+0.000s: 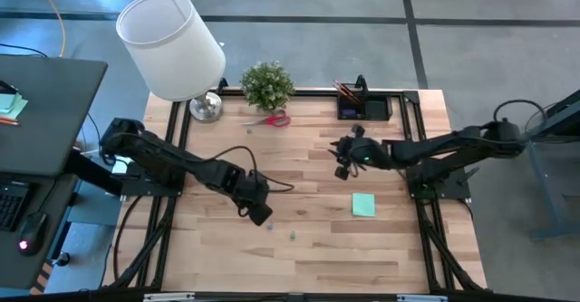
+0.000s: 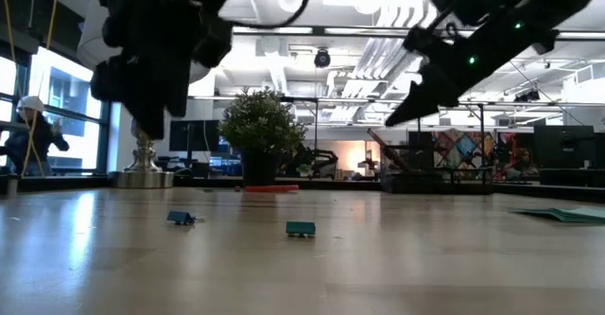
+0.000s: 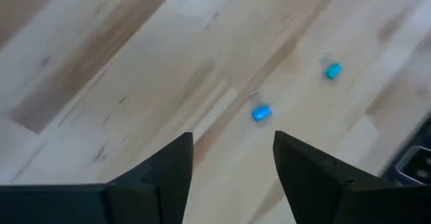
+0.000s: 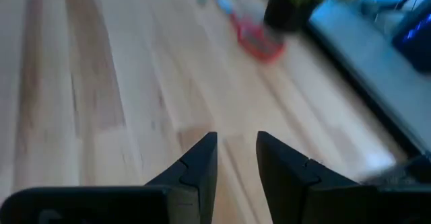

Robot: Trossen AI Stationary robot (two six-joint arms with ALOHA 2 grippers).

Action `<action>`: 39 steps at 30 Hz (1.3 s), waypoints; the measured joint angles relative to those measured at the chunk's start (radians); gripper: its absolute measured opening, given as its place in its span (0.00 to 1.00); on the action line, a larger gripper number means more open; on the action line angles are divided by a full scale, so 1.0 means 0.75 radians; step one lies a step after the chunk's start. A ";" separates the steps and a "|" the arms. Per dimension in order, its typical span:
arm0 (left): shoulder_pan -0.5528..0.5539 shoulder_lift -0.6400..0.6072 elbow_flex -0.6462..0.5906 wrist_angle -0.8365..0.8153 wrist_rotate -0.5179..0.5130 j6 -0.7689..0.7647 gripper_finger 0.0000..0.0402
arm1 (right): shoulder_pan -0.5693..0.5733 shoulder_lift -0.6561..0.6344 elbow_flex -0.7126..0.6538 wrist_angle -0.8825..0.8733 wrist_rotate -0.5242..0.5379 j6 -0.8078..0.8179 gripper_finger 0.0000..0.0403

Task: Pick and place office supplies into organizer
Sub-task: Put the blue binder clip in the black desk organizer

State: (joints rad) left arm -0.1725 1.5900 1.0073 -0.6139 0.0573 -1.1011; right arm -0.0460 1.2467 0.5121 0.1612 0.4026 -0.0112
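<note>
Hovering well left of the sticky-note pad (image 1: 363, 205), left gripper (image 3: 232, 163) gapes empty over tiny, light binder clips (image 3: 261, 112); pinch the body. Right gripper (image 4: 236, 158) part-open, empty.

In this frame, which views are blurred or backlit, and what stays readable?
Low view: bright ceiling lights backlight both arms into silhouettes, though the two small blue clips stay readable. Right wrist view: soft throughout, red-handled scissors smeared. Left wrist view: mild blur, clips still clear. High view: even light, sticky-note pad crisp.

no readable text, labels or signs
</note>
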 joint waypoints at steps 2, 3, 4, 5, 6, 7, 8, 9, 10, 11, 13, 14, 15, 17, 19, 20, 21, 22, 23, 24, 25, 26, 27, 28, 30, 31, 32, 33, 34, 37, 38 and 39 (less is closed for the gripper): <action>-0.007 0.025 -0.002 -0.020 0.008 -0.043 0.45 | 0.000 -0.054 -0.027 0.061 0.004 -0.036 0.24; -0.015 0.045 0.002 -0.003 0.010 -0.076 0.44 | 0.000 -0.083 -0.039 0.064 0.017 -0.054 0.24; -0.018 0.061 0.003 0.005 0.010 -0.103 0.42 | -0.001 -0.099 -0.047 0.087 0.022 -0.073 0.24; -0.024 0.073 -0.002 -0.009 0.012 -0.122 0.41 | -0.003 -0.110 -0.056 0.107 0.023 -0.093 0.24; -0.034 0.092 -0.003 0.004 0.014 -0.146 0.40 | -0.008 -0.127 -0.071 0.117 0.023 -0.107 0.24; -0.045 0.115 0.000 0.062 0.017 -0.170 0.39 | -0.016 -0.140 -0.081 0.124 0.021 -0.122 0.24; -0.055 0.133 0.003 0.090 0.019 -0.180 0.38 | -0.027 -0.141 -0.085 0.145 0.016 -0.135 0.24; -0.064 0.141 0.001 0.079 0.025 -0.190 0.37 | -0.038 -0.138 -0.086 0.164 0.012 -0.145 0.24; -0.073 0.160 -0.001 0.108 0.034 -0.204 0.36 | -0.051 -0.137 -0.089 0.171 0.011 -0.159 0.24; -0.081 0.181 0.002 0.172 0.038 -0.218 0.35 | -0.064 -0.138 -0.093 0.165 0.010 -0.171 0.24; -0.089 0.191 0.002 0.206 0.043 -0.236 0.34 | -0.094 -0.109 -0.093 0.207 -0.005 -0.191 0.24; -0.088 0.196 0.012 0.240 0.046 -0.245 0.33 | -0.110 -0.106 -0.093 0.203 -0.028 -0.195 0.24; -0.088 0.206 0.027 0.270 0.046 -0.252 0.33 | -0.125 -0.108 -0.093 0.193 -0.042 -0.196 0.24; -0.087 0.211 0.043 0.227 0.038 -0.263 0.33 | -0.153 -0.079 -0.092 0.248 -0.106 -0.196 0.24; -0.087 0.245 0.063 0.210 0.038 -0.279 0.33 | -0.177 -0.080 -0.095 0.223 -0.141 -0.196 0.24; -0.086 0.259 0.066 0.228 0.038 -0.284 0.33 | -0.185 -0.068 -0.095 0.248 -0.165 -0.196 0.24; -0.086 0.258 0.062 0.197 0.041 -0.286 0.33 | -0.192 -0.057 -0.091 0.262 -0.182 -0.195 0.24; -0.086 0.264 0.060 0.188 0.047 -0.293 0.33 | -0.199 -0.056 -0.091 0.246 -0.194 -0.193 0.24; -0.086 0.289 0.070 0.222 0.052 -0.302 0.33 | -0.204 -0.056 -0.092 0.236 -0.193 -0.192 0.24; -0.086 0.308 0.075 0.246 0.054 -0.308 0.33 | -0.206 -0.052 -0.092 0.241 -0.199 -0.192 0.24; -0.086 0.311 0.074 0.212 0.060 -0.307 0.33 | -0.209 -0.042 -0.092 0.254 -0.199 -0.192 0.24; -0.086 0.327 0.082 0.199 0.070 -0.301 0.33 | -0.210 -0.039 -0.092 0.247 -0.203 -0.190 0.24; -0.086 0.358 0.117 0.238 0.082 -0.291 0.33 | -0.210 -0.039 -0.093 0.230 -0.201 -0.185 0.24; -0.085 0.378 0.139 0.257 0.088 -0.274 0.33 | -0.210 -0.038 -0.093 0.235 -0.201 -0.184 0.24; -0.085 0.393 0.181 0.151 0.094 -0.226 0.33 | -0.210 -0.025 -0.091 0.255 -0.203 -0.180 0.24; -0.085 0.418 0.219 0.171 0.094 -0.212 0.33 | -0.210 -0.032 -0.092 0.228 -0.204 -0.170 0.24; -0.085 0.433 0.242 0.170 0.093 -0.193 0.33 | -0.210 -0.035 -0.095 0.222 -0.204 -0.164 0.24; -0.085 0.435 0.260 0.110 0.092 -0.171 0.33 | -0.210 -0.023 -0.094 0.253 -0.212 -0.161 0.24; -0.085 0.438 0.280 0.054 0.086 -0.154 0.33 | -0.210 -0.024 -0.089 0.238 -0.224 -0.158 0.24; -0.085 0.470 0.328 -0.016 0.070 -0.133 0.33 | -0.210 -0.032 -0.092 0.220 -0.228 -0.146 0.24; -0.085 0.470 0.336 -0.075 0.068 -0.117 0.33 | -0.210 -0.034 -0.091 0.201 -0.229 -0.135 0.24; -0.085 0.471 0.349 -0.067 0.063 -0.096 0.33 | -0.210 -0.044 -0.092 0.174 -0.228 -0.131 0.24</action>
State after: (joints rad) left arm -0.2359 1.9432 1.2689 -0.6642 0.1045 -1.1728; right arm -0.2031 1.2140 0.4428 0.2921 0.2314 -0.1097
